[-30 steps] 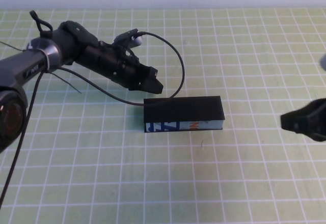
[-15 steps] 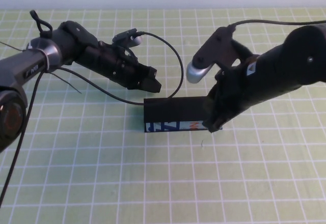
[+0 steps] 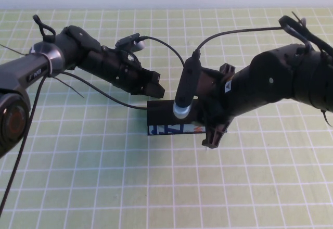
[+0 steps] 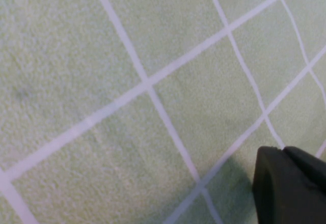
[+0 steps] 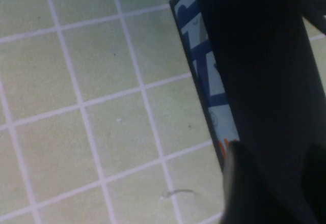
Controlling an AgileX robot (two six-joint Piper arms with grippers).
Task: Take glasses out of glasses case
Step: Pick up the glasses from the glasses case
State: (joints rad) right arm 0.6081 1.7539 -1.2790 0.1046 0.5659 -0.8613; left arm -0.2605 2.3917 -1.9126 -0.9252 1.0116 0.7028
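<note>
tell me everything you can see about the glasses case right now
The glasses case is a long black rectangular box, matte, lid shut flat, with a white front strip printed blue and orange. It lies flat on the green grid mat. The left gripper hovers by its back left corner; the right gripper is at its right end, covering it. Whether either touches it cannot be told. No glasses show.
</note>
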